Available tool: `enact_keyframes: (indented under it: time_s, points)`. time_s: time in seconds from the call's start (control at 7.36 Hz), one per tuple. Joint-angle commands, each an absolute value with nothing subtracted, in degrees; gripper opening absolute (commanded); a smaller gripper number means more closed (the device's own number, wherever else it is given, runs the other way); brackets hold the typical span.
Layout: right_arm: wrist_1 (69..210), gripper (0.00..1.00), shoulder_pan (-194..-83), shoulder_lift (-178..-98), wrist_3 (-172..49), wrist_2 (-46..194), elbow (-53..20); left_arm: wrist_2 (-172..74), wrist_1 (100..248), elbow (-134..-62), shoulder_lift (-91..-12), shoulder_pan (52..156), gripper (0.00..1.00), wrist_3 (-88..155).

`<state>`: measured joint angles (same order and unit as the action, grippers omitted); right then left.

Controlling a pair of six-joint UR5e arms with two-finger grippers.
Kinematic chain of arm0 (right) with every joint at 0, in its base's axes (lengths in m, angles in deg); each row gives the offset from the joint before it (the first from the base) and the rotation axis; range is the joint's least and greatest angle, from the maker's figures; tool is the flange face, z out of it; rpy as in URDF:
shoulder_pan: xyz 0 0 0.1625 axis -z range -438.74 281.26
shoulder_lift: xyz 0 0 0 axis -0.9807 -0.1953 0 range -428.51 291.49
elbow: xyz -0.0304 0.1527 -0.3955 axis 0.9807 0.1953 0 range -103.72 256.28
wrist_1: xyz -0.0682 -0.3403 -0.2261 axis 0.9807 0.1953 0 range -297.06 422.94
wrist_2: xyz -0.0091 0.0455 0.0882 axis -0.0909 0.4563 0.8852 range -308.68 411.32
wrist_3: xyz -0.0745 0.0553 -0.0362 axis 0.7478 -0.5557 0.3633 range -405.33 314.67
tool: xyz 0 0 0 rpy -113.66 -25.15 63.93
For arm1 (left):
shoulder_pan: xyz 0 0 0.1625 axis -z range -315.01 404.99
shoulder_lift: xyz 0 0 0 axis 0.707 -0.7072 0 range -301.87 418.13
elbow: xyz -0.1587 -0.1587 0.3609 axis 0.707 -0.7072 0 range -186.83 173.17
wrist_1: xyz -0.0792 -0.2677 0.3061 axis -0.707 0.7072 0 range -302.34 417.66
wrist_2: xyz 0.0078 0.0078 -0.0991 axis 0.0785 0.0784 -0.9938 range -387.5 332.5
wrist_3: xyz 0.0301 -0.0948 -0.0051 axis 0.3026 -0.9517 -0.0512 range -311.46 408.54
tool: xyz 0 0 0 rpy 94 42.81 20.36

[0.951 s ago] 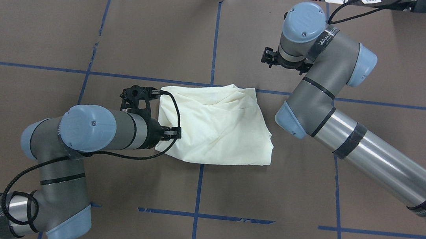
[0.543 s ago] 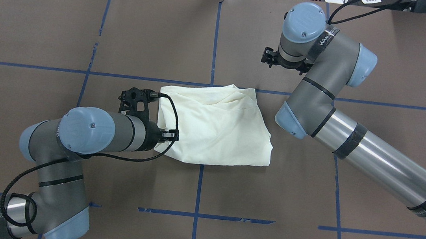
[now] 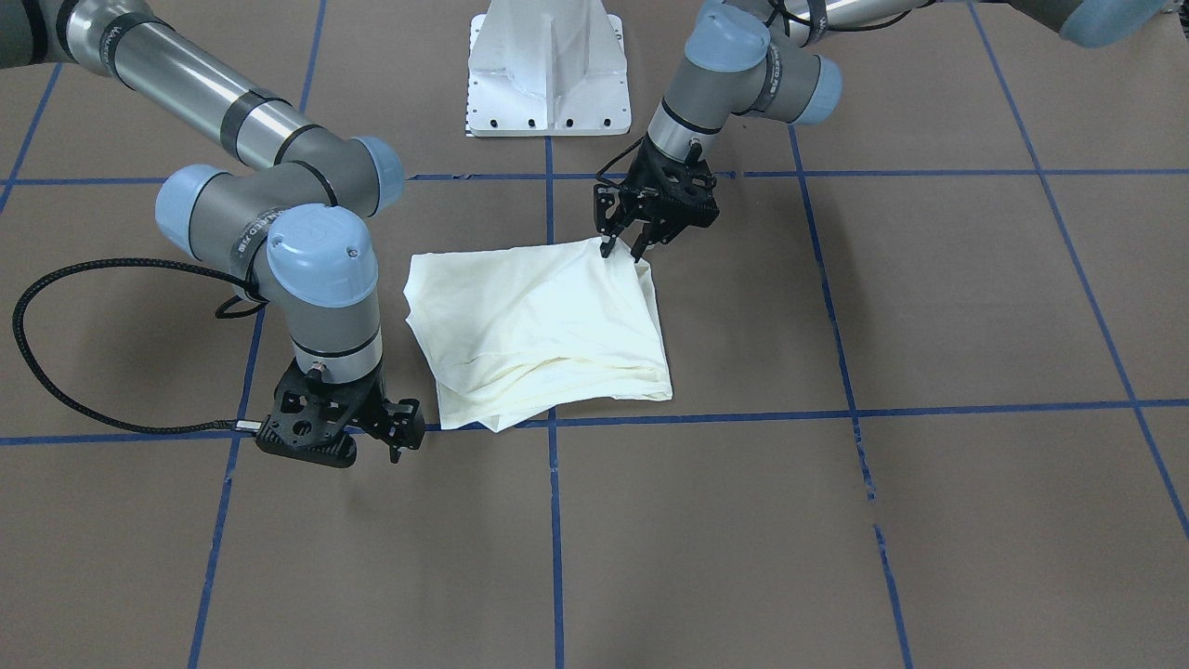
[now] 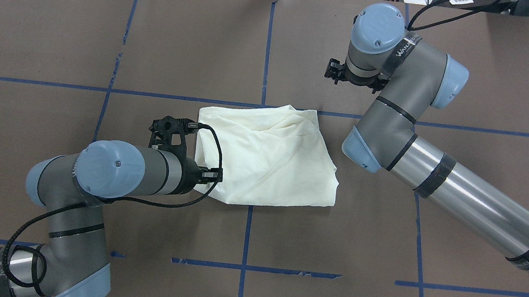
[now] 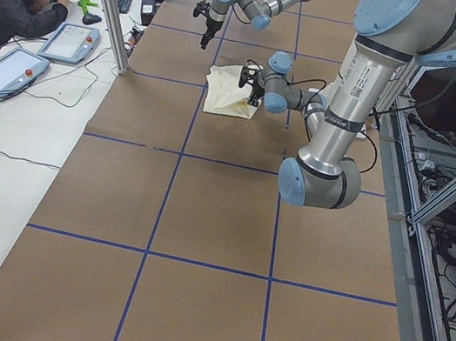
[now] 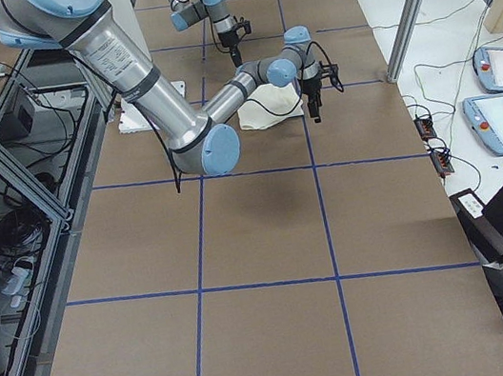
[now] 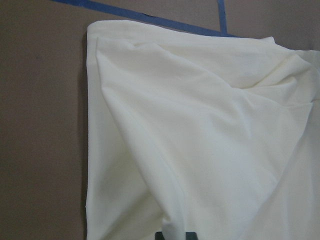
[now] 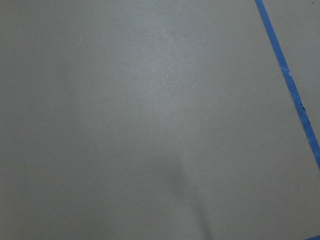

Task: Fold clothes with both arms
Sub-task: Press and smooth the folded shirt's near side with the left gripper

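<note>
**A:** Progress first, please. How far is the folding going?

**B:** I am judging it as nearly finished. The shirt (image 4: 268, 159) is lying near the middle of the desk (image 4: 382, 239) as a rough square packet. Several layers are showing along the edge away from the robot, and no sleeve is sticking out.

**A:** And what are the arms doing?

**B:** The left tool (image 3: 624, 249) is sitting at the packet corner nearest the robot, on its left. It seems to be opening and letting go of the cloth, while in the left wrist view a ridge of fabric is rising to the fingertips. The right tool (image 3: 404, 444) is hanging near the far corner on the right side, apart from the cloth. Its fingers are looking parted and are gripping nothing.

**A:** What is remaining?

**B:** Perhaps one more fold, or only smoothing. The edges are not lining up and wrinkles are crossing the top.

**A:** Is anything hiding from us?

**B:** No print is showing, only plain cream. From overhead, the left forearm is covering the corner beneath it. The right wrist view is giving only bare desk.
</note>
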<state>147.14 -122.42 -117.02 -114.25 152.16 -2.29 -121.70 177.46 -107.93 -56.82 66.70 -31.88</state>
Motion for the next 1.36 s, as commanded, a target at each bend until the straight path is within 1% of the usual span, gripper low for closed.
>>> enact_keyframes:
  time_s: [0.0, 0.14, 0.27, 0.54, 0.95, 1.09, 1.22]
  points:
    - [147.1, 1.0, -122.4, -117.0, -114.3, 152.1, -2.3, -120.1, 177.5, -107.4, -56.6, 65.3, 0.86, -32.2]
    - [147.1, 1.0, -122.4, -117.1, -114.3, 152.0, -2.6, -119.8, 177.5, -107.4, -56.5, 64.8, 0.6, -33.5]
    - [147.1, 1.0, -122.4, -117.1, -114.3, 152.0, -2.6, -119.8, 177.5, -107.5, -56.5, 64.5, 0.39, -33.7]
    - [147.1, 1.0, -122.4, -117.1, -114.3, 152.0, -2.7, -119.8, 177.5, -107.6, -56.5, 64.5, 0.01, -33.7]
    - [147.1, 1.0, -122.4, -117.0, -114.3, 152.0, -2.7, -119.8, 177.5, -107.6, -54.1, 64.6, 0.0, -33.6]
    - [147.1, 1.0, -122.4, -117.0, -114.3, 152.1, -2.7, -119.8, 177.5, -108.1, -54.0, 64.6, 0.52, -33.6]
    - [147.1, 1.0, -122.4, -117.0, -114.3, 152.1, -2.7, -119.9, 177.5, -109.6, -54.1, 64.9, 1.0, -33.4]
